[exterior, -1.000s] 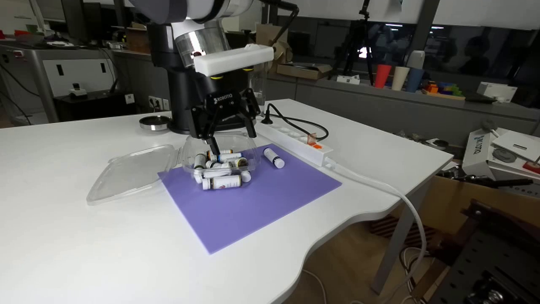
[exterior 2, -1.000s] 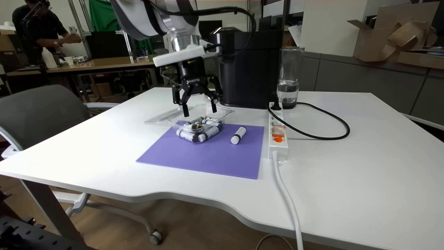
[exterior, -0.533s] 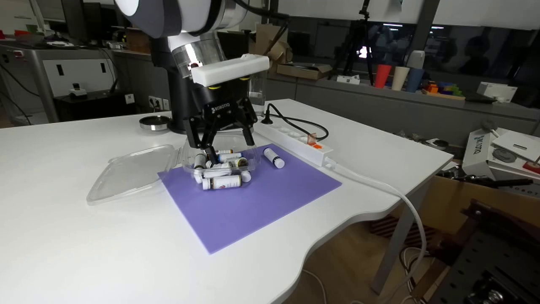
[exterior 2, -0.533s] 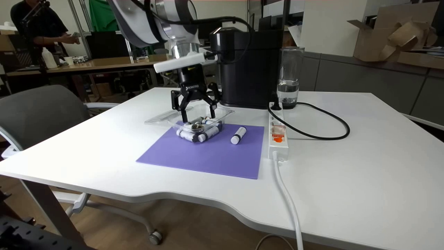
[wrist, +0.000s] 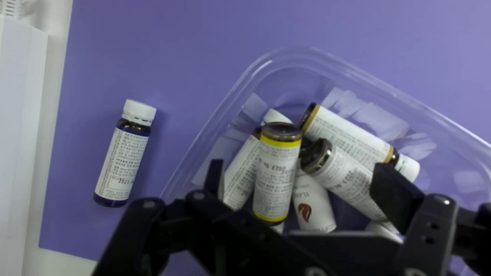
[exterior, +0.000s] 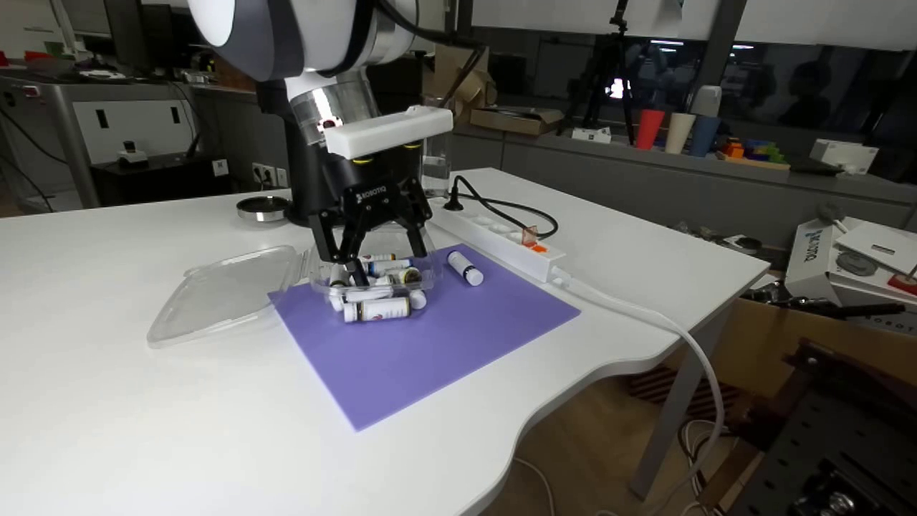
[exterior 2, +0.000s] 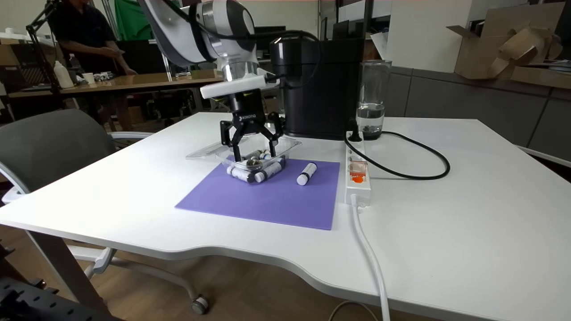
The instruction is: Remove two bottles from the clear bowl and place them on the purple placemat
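The clear bowl (exterior: 428, 276) stands on the purple placemat (exterior: 430, 358) and holds several white-labelled bottles lying at different angles; the bowl (exterior 2: 292, 145) and mat (exterior 2: 267, 200) also show in an exterior view. One bottle (exterior: 464, 267) lies outside on the mat, beside the bowl; it also shows in the wrist view (wrist: 122, 165). My gripper (exterior: 388, 265) is open, pointing down, its fingertips (exterior 2: 255, 156) inside the bowl. In the wrist view the fingers (wrist: 303, 184) spread either side of a yellow-banded bottle (wrist: 277, 172) and its neighbours. Contact cannot be told; the fingers hide some bottles.
The bowl's hinged lid (exterior: 222, 294) lies open on the table. A white power strip (exterior: 501, 240) with a black cable runs along the mat's edge. Behind the gripper stand a black machine (exterior 2: 319, 89) and a glass jar (exterior 2: 371, 98). A round metal dish (exterior: 263, 208) stands farther back.
My gripper has moved down, its fingertips sinking from above the bowl to among the bottles. The fingers stay open. The bottles, bowl and mat have not visibly moved.
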You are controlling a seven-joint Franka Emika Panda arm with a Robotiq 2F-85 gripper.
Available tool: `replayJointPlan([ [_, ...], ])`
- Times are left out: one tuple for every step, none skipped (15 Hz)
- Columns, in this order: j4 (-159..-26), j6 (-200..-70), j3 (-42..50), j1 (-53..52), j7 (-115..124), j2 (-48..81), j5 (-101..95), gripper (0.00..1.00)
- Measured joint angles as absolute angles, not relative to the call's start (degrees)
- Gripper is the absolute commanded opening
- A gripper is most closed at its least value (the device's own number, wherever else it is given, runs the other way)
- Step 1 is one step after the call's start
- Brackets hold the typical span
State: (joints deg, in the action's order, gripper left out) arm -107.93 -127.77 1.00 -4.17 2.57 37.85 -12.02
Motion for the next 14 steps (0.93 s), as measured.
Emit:
replayJointPlan([
  [-107.86,-127.72,0.99,-4.16,2.37,37.93,-11.77,0.60],
  [-107.79,-127.70,0.94,-4.17,2.14,37.93,-11.23,0.53],
  [-107.70,-127.69,0.87,-4.17,2.07,37.93,-10.92,0.47],
  [-107.62,-127.69,0.80,-4.17,2.04,37.94,-10.60,0.39],
  [-107.45,-127.51,0.83,-4.16,2.00,37.92,-10.41,0.34],
  [-107.21,-127.26,0.98,-4.08,1.96,37.91,-10.40,0.26],
  [-107.03,-127.10,1.15,-3.93,1.87,37.91,-10.39,0.19],
  [-106.86,-126.91,1.29,-3.74,1.78,37.91,-10.38,0.12],
  [-106.70,-126.78,1.35,-3.53,1.58,37.91,-10.38,0.05],
  [-106.61,-126.63,1.39,-3.30,1.24,37.93,-10.37,0.01],
  [-106.58,-126.63,1.42,-3.10,0.98,37.98,-10.36,0.00],
  [-106.40,-126.61,1.41,-2.96,0.89,37.97,-10.26,0.00],
  [-106.31,-126.53,1.42,-2.89,0.89,37.97,-10.22,0.00],
  [-106.23,-126.47,1.51,-2.85,0.94,37.98,-10.21,0.30],
])
